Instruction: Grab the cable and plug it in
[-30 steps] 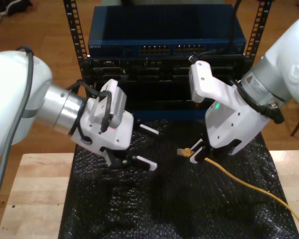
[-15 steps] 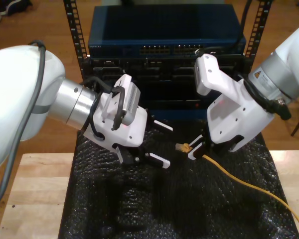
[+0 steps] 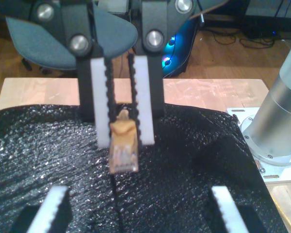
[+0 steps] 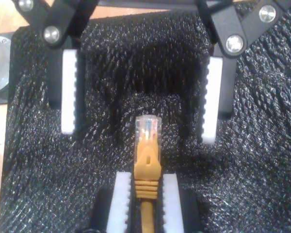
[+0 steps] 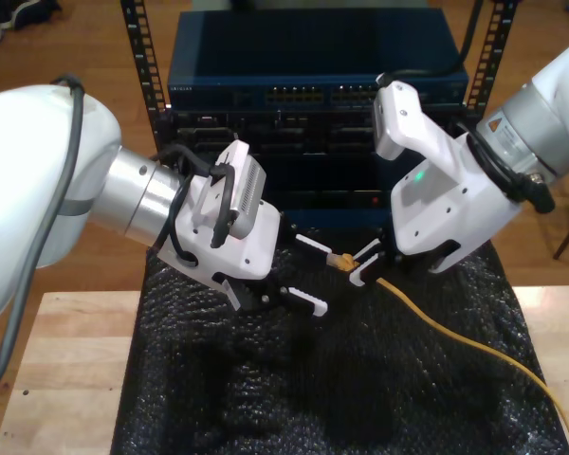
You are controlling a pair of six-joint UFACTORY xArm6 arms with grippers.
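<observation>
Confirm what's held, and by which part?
My second tool grips the cable by the orange boot just behind its plug; my first tool is open, holding nothing.

My second gripper (image 4: 145,206) clamps the cable (image 4: 146,170) behind its plug; my first gripper (image 4: 140,92) gapes wide around it, over black mat (image 4: 262,160).

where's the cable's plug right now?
Centre of the exterior view: the plug pokes out of my second gripper, over the black foam, facing my first gripper, which is open.
</observation>
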